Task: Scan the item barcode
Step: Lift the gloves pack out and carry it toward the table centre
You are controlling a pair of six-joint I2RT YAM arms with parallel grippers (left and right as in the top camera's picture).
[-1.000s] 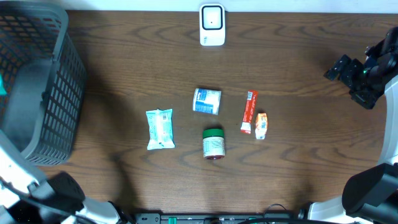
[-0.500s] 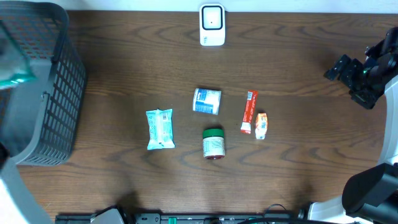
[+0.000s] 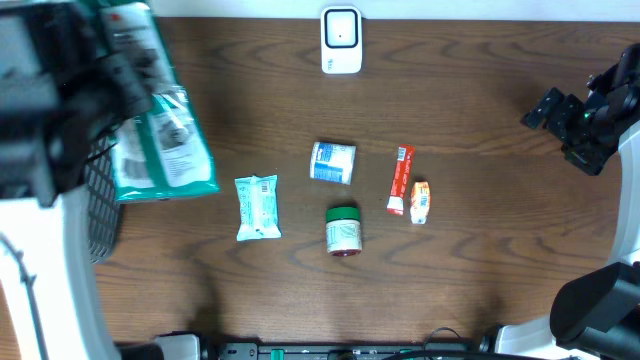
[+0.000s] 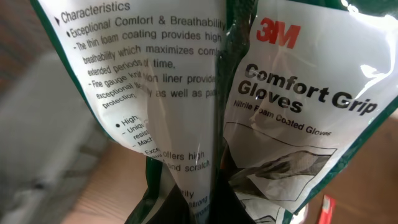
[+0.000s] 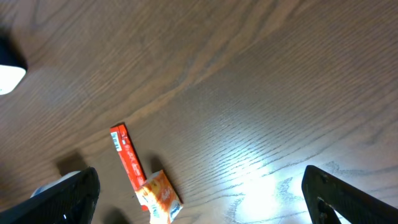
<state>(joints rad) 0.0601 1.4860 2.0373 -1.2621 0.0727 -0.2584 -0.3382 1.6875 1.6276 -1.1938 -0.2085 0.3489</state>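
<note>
Overhead: left gripper [image 3: 115, 65], blurred, is clenched on the glove packet [image 3: 160, 130], raised over the table's [image 3: 480, 280] far-left corner and overlapping the basket [image 3: 100, 215]. Scanner [image 3: 341, 40] at far edge, centre. Wipes pack [image 3: 257, 207], can [image 3: 332, 162], green-lidded jar [image 3: 343, 230], red stick [image 3: 401, 180] and orange sachet [image 3: 420, 201] cluster mid-table; bare wood between cluster and scanner. Right gripper [image 3: 560, 115] near right edge.

Left wrist: printed packet face fills view.

Right wrist: jaws spread wide, empty, above bare wood.
</note>
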